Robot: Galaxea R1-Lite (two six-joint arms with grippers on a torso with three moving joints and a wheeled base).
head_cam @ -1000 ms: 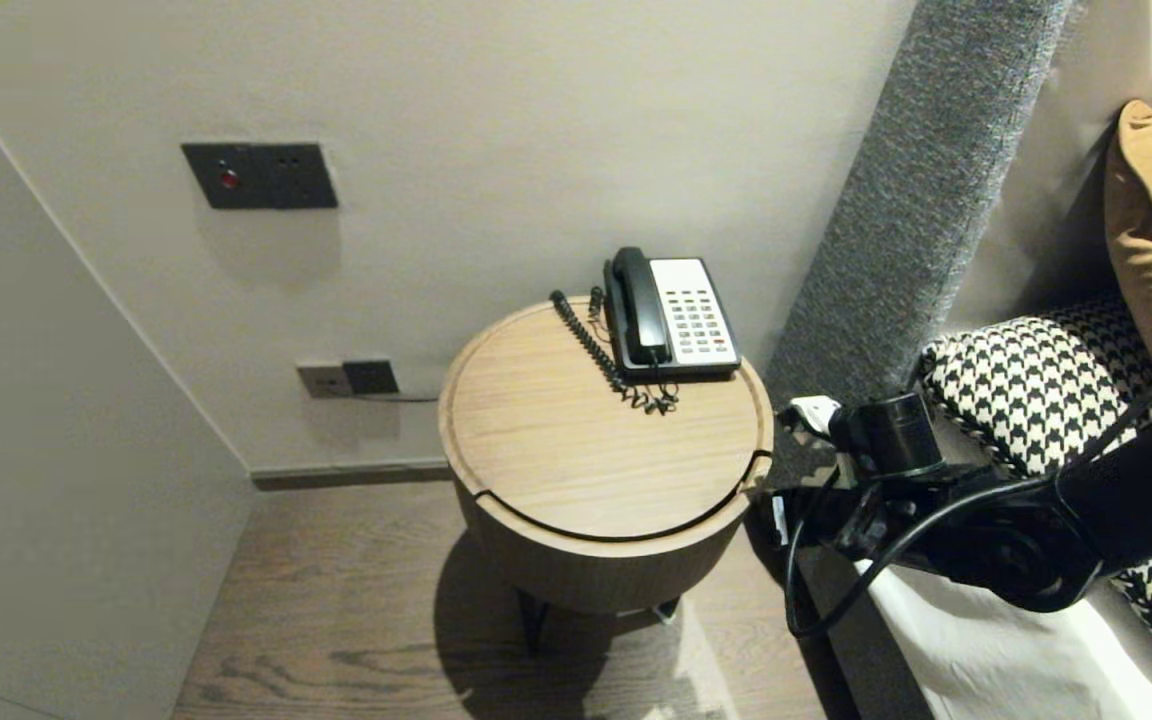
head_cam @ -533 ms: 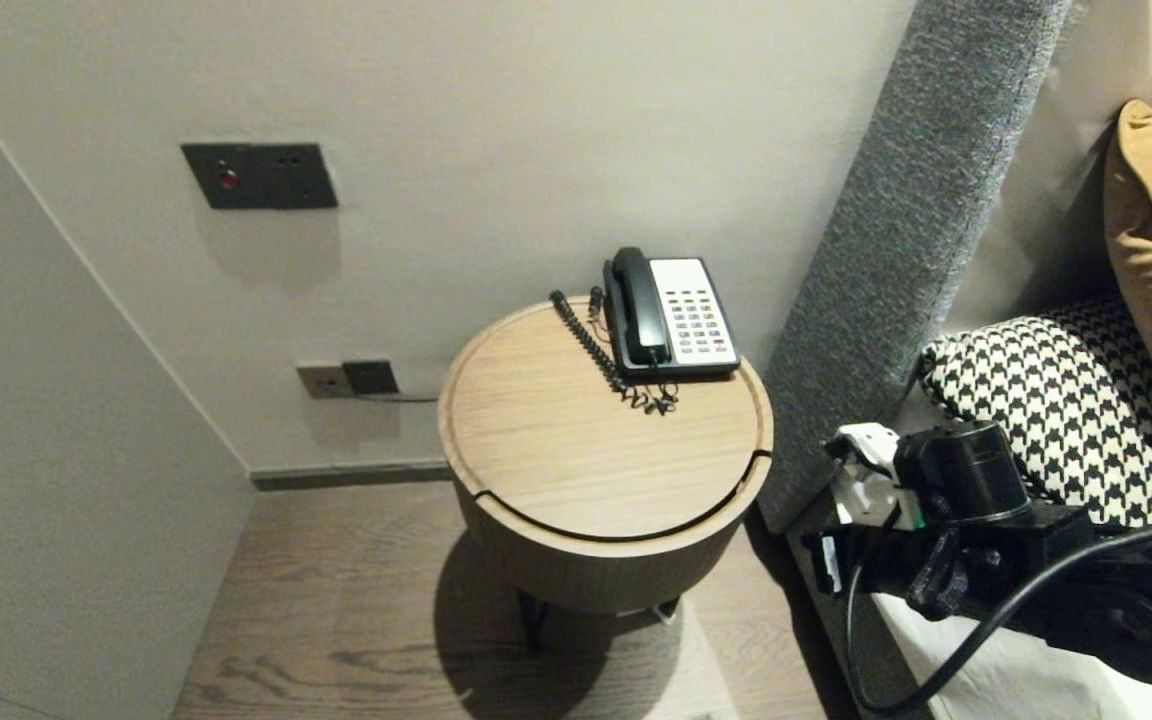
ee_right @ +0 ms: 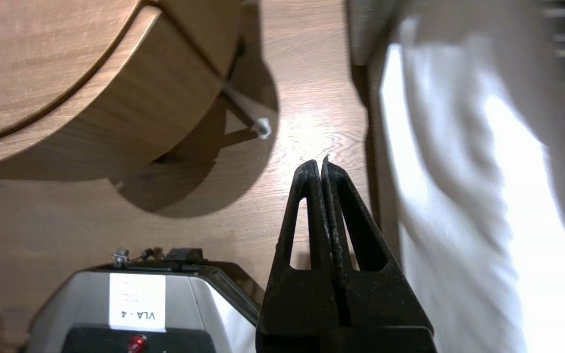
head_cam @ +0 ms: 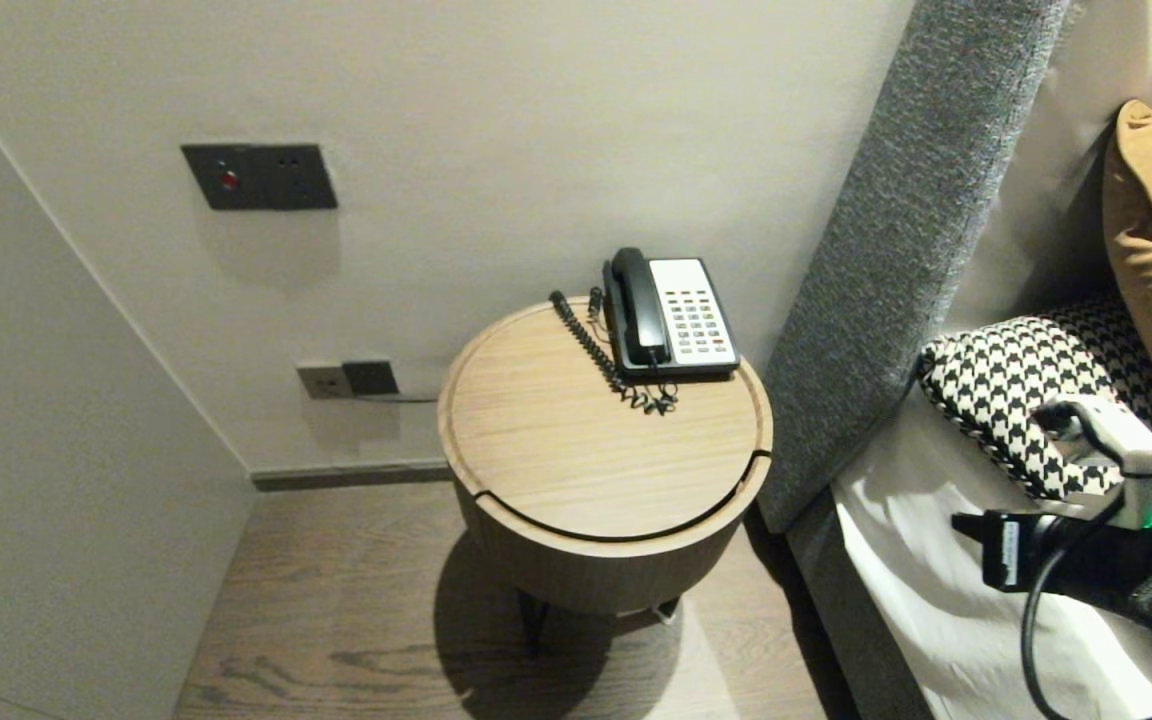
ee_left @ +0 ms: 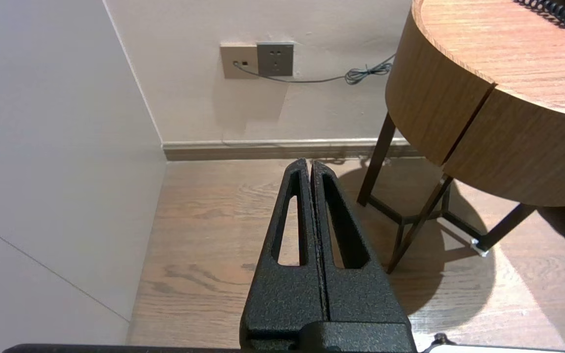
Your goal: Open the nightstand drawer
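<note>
Currently right claw (ee_right: 321, 164) closed, empty, at the bed (head_cam: 926, 600) edge, apart from the counter (head_cam: 576, 460). Left claw (ee_left: 310, 164) closed, empty, parked low over the floor (ee_left: 214, 220). Phone (head_cam: 671, 315) sits untouched at counter's back-right edge.

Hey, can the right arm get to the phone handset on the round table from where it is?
Probably yes. The right gripper, fingers shut, hangs at the edge of the bed; nothing on the round table stands before the handset.

Soft indoor light falls from above: the desk (head_cam: 576, 450) casts a round shadow on the floor (head_cam: 336, 620), and the bedsheet (ee_right: 532, 220) glares white.
</note>
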